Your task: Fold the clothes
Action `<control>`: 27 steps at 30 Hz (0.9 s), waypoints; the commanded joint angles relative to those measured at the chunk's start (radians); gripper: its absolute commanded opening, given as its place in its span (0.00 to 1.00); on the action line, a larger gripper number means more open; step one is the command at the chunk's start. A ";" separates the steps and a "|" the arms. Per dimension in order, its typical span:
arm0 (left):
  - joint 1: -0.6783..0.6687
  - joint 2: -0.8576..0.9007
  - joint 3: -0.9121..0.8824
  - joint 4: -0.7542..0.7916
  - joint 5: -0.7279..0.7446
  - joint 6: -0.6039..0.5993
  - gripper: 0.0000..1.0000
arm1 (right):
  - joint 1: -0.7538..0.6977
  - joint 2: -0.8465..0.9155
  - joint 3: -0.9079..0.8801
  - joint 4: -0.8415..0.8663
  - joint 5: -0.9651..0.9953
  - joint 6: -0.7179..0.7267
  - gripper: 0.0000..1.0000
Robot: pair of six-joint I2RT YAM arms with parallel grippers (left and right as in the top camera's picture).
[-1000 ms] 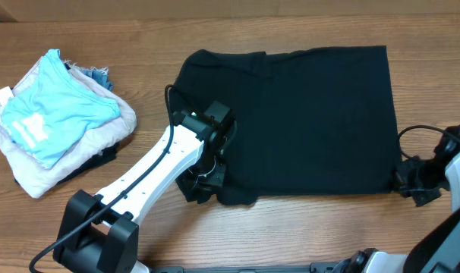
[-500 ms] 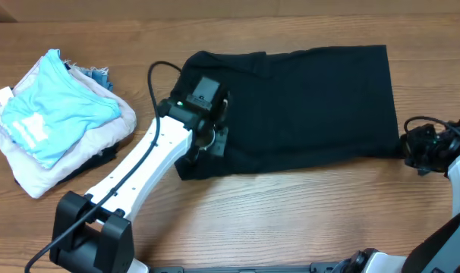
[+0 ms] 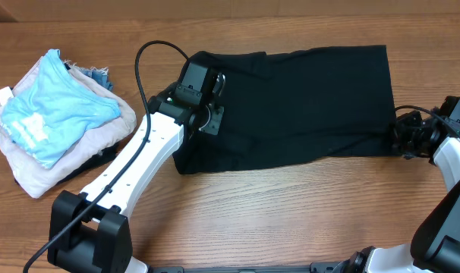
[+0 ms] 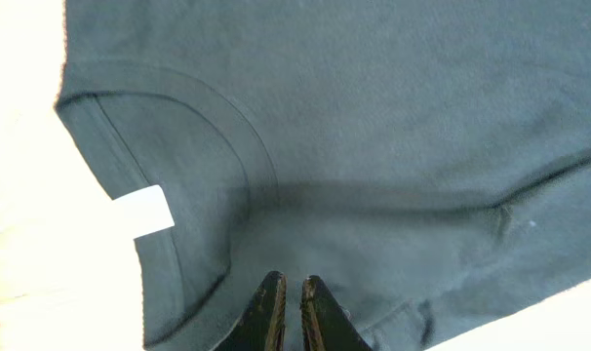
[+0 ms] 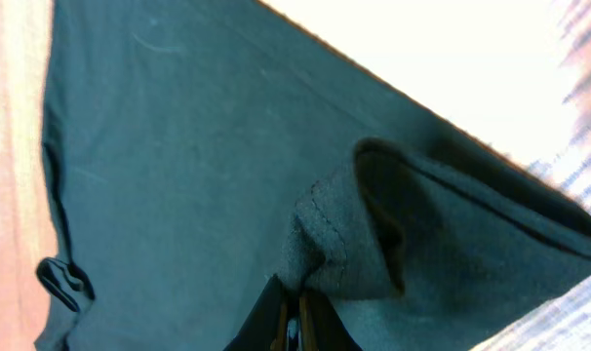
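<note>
A black T-shirt [image 3: 298,98] lies spread across the middle of the wooden table, its near edge lifted and drawn up over itself. My left gripper [image 3: 209,125] is nearly shut and empty above the shirt's left part; the left wrist view shows the neckline with a white label [image 4: 143,210] and my fingers [image 4: 290,292] holding nothing. My right gripper [image 3: 401,142] is shut on the shirt's near right corner; in the right wrist view the fingers [image 5: 292,302] hold a bunched hem [image 5: 374,234].
A pile of other clothes [image 3: 51,121], light blue on top of pale pink, sits at the left of the table [image 3: 291,220]. My left arm's cable loops above the shirt's left corner [image 3: 150,57].
Both grippers have moved away from me, the right one carrying the shirt's near edge up over the shirt. The bare table strip in front has grown wider.
</note>
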 commanded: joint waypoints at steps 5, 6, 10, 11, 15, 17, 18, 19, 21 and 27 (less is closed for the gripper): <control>0.037 0.076 0.022 0.032 0.016 0.020 0.11 | 0.000 0.008 0.005 0.024 0.043 0.017 0.04; 0.037 0.076 0.022 0.024 0.079 0.020 0.27 | 0.000 0.008 0.005 0.023 0.043 0.017 0.04; 0.023 0.101 0.021 0.008 0.167 0.082 0.53 | 0.000 0.008 0.005 0.024 0.043 0.017 0.04; 0.022 0.122 0.021 -0.007 0.164 0.092 0.54 | 0.000 0.008 0.005 0.023 0.043 0.017 0.04; 0.022 0.219 0.021 -0.032 0.168 0.132 0.57 | 0.000 0.008 0.005 0.017 0.043 0.017 0.04; 0.022 0.240 0.021 -0.021 0.166 0.164 0.58 | 0.000 0.008 0.005 0.016 0.043 0.017 0.04; 0.022 0.249 0.021 -0.020 0.160 0.175 0.59 | 0.000 0.008 0.005 0.016 0.043 0.017 0.04; 0.022 0.259 0.021 -0.020 0.139 0.179 0.58 | 0.000 0.008 0.005 0.016 0.043 0.017 0.04; 0.022 0.274 0.021 -0.021 0.117 0.202 0.57 | 0.000 0.008 0.005 0.016 0.043 0.017 0.04; 0.022 0.285 0.021 0.011 0.065 0.225 0.30 | 0.000 0.008 0.005 0.016 0.044 0.017 0.04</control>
